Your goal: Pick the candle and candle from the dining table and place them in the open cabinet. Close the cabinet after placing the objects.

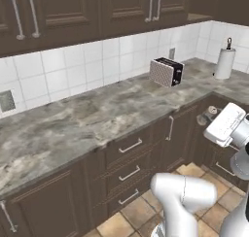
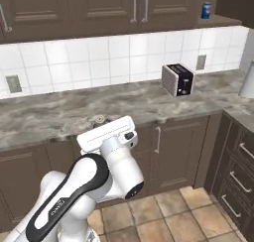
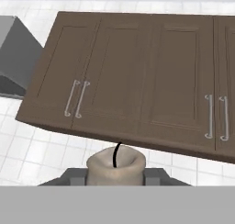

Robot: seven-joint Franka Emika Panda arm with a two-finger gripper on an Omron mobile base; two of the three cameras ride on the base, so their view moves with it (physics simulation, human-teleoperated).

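Observation:
A short pale beige candle (image 3: pixel 116 167) with a black wick sits between my gripper's (image 3: pixel 116 173) two dark fingertips (image 3: pixel 73 177), which are shut on it. In the left base view the gripper (image 1: pixel 208 115) hangs at the right, in front of the lower cupboards by the counter corner. From the right base camera the gripper (image 2: pixel 92 121) is at the counter's front edge. The hand view looks up at dark brown wall cabinets (image 3: pixel 137 81) with long silver bar handles, their doors shut. The dining table is out of view.
A marble counter (image 1: pixel 97 114) runs along a white tiled wall over drawers (image 1: pixel 130 159). On it stand a toaster (image 1: pixel 166 71) and a paper towel roll (image 1: pixel 224 62). A blue can (image 2: pixel 206 10) stands on a high shelf at the right. The floor is tiled.

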